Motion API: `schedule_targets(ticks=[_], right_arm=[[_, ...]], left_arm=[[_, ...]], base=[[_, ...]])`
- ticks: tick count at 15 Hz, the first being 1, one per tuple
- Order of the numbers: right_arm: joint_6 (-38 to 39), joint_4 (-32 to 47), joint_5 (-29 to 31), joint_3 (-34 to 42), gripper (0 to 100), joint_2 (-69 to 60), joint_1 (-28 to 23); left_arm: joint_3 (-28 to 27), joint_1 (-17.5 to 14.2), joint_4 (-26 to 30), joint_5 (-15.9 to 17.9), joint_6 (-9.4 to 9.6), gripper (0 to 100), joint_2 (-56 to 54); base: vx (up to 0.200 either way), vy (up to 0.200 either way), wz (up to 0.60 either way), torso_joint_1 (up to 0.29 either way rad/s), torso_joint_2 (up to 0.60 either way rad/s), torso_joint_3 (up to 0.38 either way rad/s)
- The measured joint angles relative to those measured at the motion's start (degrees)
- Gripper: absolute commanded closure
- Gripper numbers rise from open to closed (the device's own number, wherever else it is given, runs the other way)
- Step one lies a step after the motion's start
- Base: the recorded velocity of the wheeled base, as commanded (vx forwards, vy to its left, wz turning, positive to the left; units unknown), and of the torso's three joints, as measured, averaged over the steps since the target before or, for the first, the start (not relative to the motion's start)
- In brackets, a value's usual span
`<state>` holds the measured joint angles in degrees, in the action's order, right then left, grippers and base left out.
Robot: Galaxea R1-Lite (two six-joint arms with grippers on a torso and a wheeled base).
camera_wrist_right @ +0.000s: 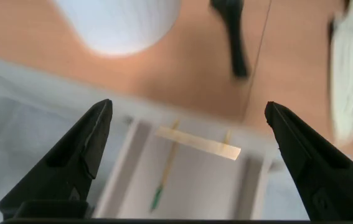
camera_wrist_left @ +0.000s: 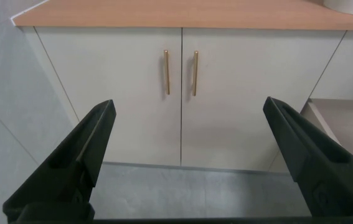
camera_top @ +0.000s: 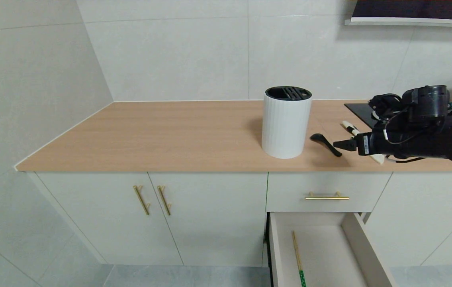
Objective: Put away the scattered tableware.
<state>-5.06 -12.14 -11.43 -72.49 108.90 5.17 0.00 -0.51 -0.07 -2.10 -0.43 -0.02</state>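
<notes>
The job is looking partly done. A chopstick (camera_top: 298, 255) with a green end is already lying in the open drawer (camera_top: 325, 251) below the bench (camera_top: 170, 135); whether it is one stick or a pair pressed together is hard to tell. Two pieces are waiting on the bench. A black spoon (camera_top: 325, 143) is lying just beside the white ribbed holder (camera_top: 286, 123), on the holder's right. A white utensil (camera_top: 350, 128) is lying a little farther right, partly hidden under the right arm.

The right claw (camera_top: 342, 144) is hovering over the front part of the bench, close to the black spoon's handle end. In the right wrist view its fingers are standing wide apart with nothing between them. That view is looking down past the bench edge into the drawer, so the claw is sitting roughly above the line between the bench and the drawer.

The left claw (camera_wrist_left: 188, 102) is hanging low in front of the cupboard doors (camera_wrist_left: 132, 93), also spread open and carrying nothing.

By my reading, the spoon and the white utensil are what is left to put away. The spoon looks like the nearer pick for the right claw.
</notes>
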Motion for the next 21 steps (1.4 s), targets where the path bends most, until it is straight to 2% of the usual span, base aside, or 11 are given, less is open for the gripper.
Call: schedule_targets(ticks=[4, 8, 21], right_arm=[[-3.85, -4.94, -1.29, -7.69, 0, 10.07, -1.48], [-4.18, -5.64, -2.30, -12.87, 0, 16.90, -1.65], [-4.02, -7.89, -1.72, -16.96, 0, 23.91, -1.62]], left_arm=[[0.00, 0.02, 0.00, 0.00, 0.00, 0, 0.00], [0.00, 0.00, 0.00, 0.00, 0.00, 0, 0.00], [0.00, 0.00, 0.00, 0.00, 0.00, 0, 0.00]], base=[[0.000, 0.000, 0.00, 0.000, 0.00, 0.000], [0.000, 0.000, 0.00, 0.000, 0.00, 0.000], [0.000, 0.000, 0.00, 0.000, 0.00, 0.000]])
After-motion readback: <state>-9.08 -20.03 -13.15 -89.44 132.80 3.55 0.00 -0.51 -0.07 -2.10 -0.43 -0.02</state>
